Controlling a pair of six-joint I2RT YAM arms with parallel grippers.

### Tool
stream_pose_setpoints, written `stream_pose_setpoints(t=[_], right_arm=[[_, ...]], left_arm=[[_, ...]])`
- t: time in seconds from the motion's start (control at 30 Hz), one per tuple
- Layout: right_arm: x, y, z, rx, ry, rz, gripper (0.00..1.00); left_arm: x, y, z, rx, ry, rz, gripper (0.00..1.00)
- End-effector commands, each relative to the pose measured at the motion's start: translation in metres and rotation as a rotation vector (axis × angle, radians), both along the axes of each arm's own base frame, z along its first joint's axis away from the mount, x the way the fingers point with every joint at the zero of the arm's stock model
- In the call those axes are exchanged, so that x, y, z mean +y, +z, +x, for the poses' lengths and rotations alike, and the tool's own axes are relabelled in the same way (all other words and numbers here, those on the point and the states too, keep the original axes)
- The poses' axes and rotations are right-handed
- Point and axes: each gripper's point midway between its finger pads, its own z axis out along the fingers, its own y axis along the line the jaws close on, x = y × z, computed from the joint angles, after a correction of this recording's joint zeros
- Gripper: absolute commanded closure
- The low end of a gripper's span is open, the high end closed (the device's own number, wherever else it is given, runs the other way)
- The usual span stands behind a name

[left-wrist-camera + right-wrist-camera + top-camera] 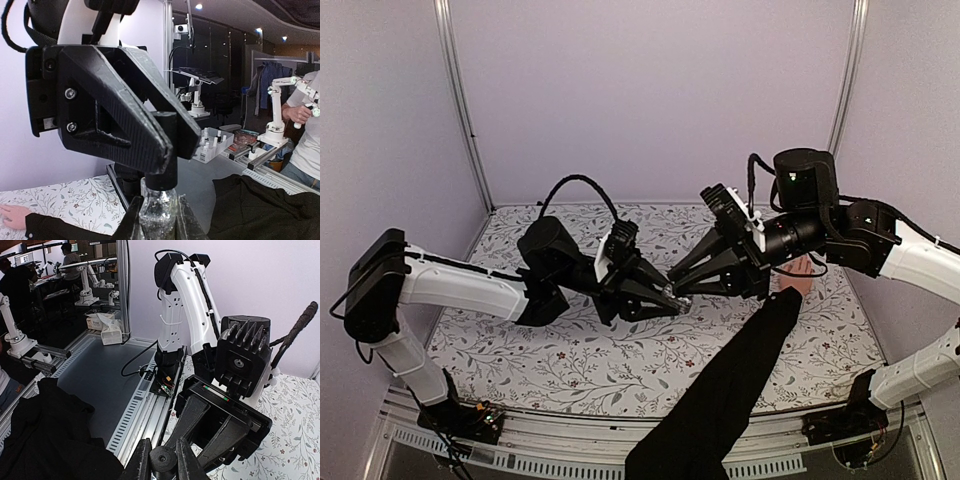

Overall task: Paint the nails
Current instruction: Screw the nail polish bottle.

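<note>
Above the middle of the flower-patterned counter [570, 360], the two arms meet tip to tip. The left end effector [158, 226] is clamped around a small clear glass bottle [157, 207] with glittery contents. The right end effector [162, 466] is pinched on the bottle's round black cap [162, 458]. Neither has a free finger, and we see no brush out in the open.

What the coming move turns on is where the nails lie from that meeting point. The bare, light-skinned human hand [798, 274] rests flat on the counter to the right of the bottle, tucked just under the right arm's wrist. Its long black sleeve [740, 380] runs from the near edge diagonally up and to the right. The forearm's long axis therefore points away from the arm bases, and we judge that the fingers lead towards the far right corner. In the left wrist view the same hand sits low and well off to one side of the bottle, apart from it.

The nails themselves are too small for us to make out, and the right arm partly covers them from above. We judge the right arm the nearer one. Once the cap is free, it would need to swing back towards its own side and down, with the tip brought along the line of the fingers.
</note>
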Motion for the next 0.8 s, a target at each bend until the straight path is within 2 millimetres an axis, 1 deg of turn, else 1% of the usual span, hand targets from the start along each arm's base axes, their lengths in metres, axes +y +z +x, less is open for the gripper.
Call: stream_pose_setpoints(t=[0.0, 0.1, 0.33, 0.47, 0.6, 0.77], right_arm=[[0.003, -0.012, -0.004, 0.058, -0.001, -0.057, 0.9], [0.004, -0.016, 0.001, 0.054, -0.024, -0.065, 0.91], [0.01, -0.022, 0.02, 0.054, -0.133, -0.092, 0.93], [0.014, -0.026, 0.031, 0.061, -0.191, -0.103, 0.96], [0.019, -0.03, 0.047, 0.066, -0.269, -0.118, 0.97], [0.025, -0.035, 0.069, 0.082, -0.379, -0.143, 0.98]], left_arm=[[0.005, 0.022, 0.031, -0.007, 0.178, -0.081, 1.0], [0.007, 0.026, 0.038, -0.007, 0.231, -0.1, 1.0], [0.01, 0.037, 0.066, -0.001, 0.435, -0.125, 1.0], [0.015, 0.042, 0.086, 0.005, 0.574, -0.153, 1.0], [0.02, 0.048, 0.103, 0.008, 0.689, -0.181, 1.0], [0.019, 0.05, 0.12, 0.015, 0.798, -0.192, 1.0]])
